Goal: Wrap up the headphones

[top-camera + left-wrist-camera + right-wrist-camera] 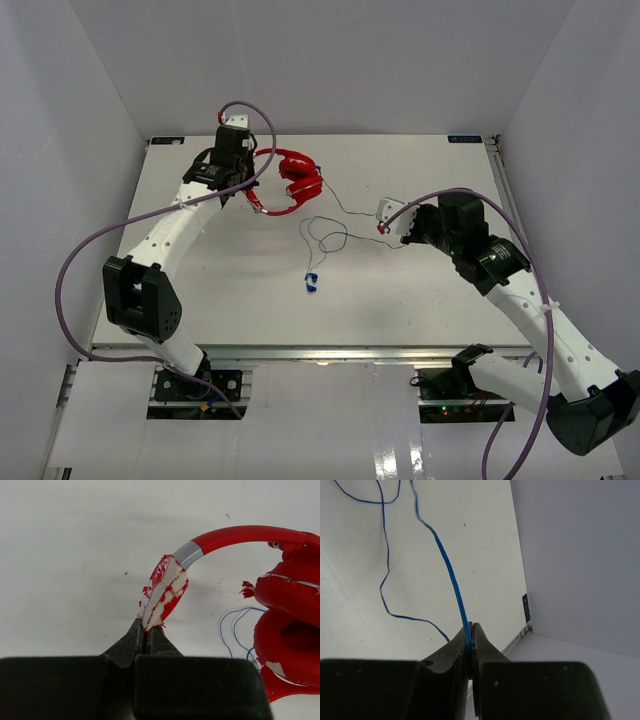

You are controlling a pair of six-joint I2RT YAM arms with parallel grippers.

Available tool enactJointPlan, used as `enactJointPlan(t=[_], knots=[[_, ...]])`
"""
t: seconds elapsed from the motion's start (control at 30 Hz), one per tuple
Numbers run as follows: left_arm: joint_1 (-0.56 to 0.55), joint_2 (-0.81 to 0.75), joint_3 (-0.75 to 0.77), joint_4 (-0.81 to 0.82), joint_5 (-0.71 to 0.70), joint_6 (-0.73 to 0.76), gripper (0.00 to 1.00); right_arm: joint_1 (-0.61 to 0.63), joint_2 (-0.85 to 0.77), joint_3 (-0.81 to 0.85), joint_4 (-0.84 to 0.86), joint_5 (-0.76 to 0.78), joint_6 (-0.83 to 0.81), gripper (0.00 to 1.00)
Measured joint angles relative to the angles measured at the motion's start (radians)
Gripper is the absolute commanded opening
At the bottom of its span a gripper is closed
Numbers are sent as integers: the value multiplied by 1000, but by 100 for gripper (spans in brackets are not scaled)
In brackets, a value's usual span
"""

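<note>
The red headphones point(297, 178) are held up above the white table at the back centre, their thin blue cord point(330, 236) looping toward the front and ending in a small blue plug point(311, 282). My left gripper point(250, 196) is shut on the worn, peeling middle of the headband point(162, 596); the red earcups point(289, 625) lie to its right. My right gripper point(383, 222) is shut on the blue cord point(451, 575), which runs up and away from the fingertips across the table.
The white table point(220, 290) is walled by white panels at the back and both sides. Thick purple cables point(90, 250) arc from each arm. The table's far right edge and corner point(522, 630) lie well away from my right gripper.
</note>
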State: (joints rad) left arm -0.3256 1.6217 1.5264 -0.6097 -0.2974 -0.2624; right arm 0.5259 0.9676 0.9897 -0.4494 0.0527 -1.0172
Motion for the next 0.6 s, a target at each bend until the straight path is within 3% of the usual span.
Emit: enactJointPlan(t=[0.2,0.37,0.6], knots=[[-52,14,-47,45,63,54,0,60,116,151,-100,-159,-136,8],[-82,14,-47,88,132,55,0,137,170,175,-167,-323,-203,8],[-106,14,-48,122,209,56,0,179,236,200,-73,-316,-161,8]])
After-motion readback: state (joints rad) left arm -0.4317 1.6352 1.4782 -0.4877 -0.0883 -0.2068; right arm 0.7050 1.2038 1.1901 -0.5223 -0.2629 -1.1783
